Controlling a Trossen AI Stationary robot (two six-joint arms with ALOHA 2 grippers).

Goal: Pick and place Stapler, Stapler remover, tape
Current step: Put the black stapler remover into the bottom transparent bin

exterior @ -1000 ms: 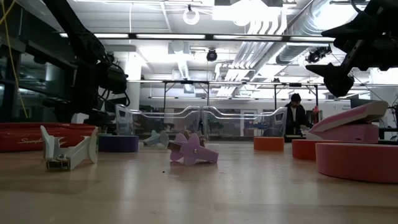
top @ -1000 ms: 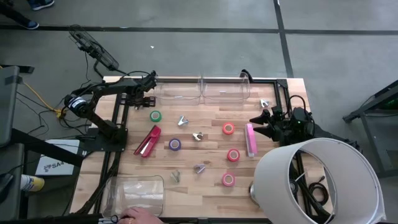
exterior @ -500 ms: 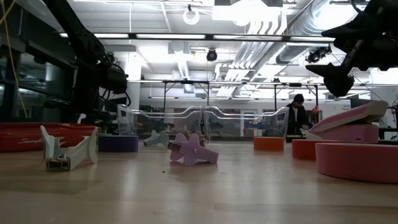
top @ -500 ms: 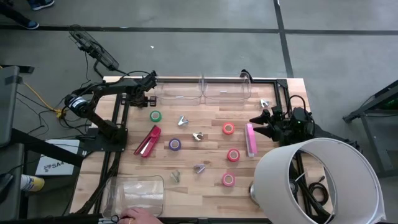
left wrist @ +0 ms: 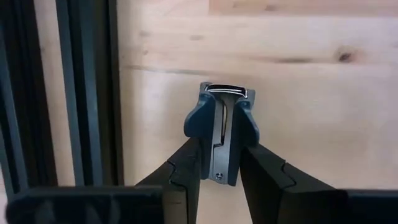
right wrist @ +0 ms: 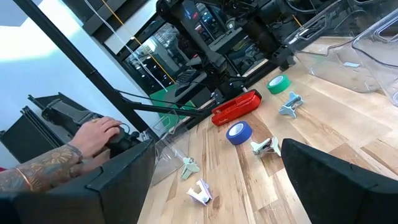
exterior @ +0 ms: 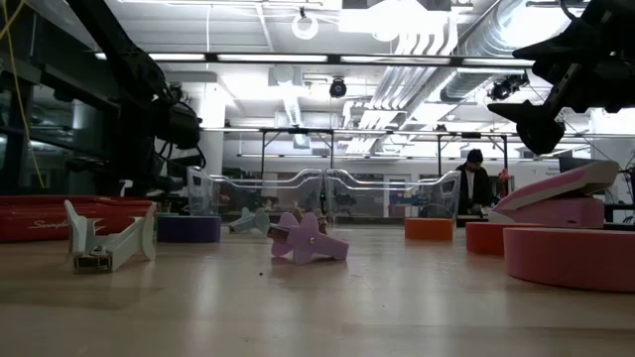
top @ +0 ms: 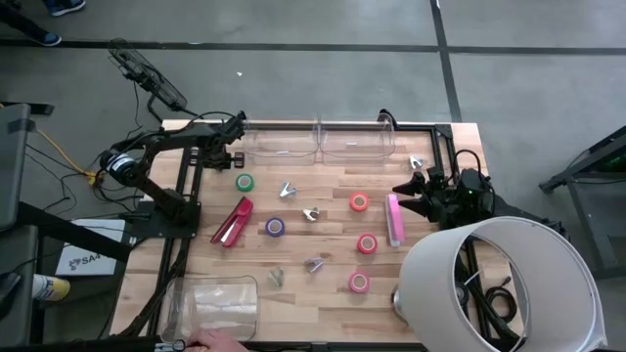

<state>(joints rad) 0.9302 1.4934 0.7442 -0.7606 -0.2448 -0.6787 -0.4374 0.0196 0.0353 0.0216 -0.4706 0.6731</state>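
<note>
Wooden table (top: 323, 210): left fingers (left wrist: 186, 174) clenched around blue staple remover (left wrist: 221, 127); right fingers (right wrist: 323, 168) spread.

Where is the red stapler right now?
In the high view the red stapler lies on the table's left half, between the green tape roll and the purple tape roll, untouched.

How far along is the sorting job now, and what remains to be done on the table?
Done: nothing that shows clearly; I cannot tell what the clear bins hold. In hand: the left gripper has its jaws shut on a blue staple remover by the table's left edge. The right gripper hovers open beside the pink stapler. Left: the red stapler, green tape, purple tape, three red-pink rolls and other staple removers.
</note>
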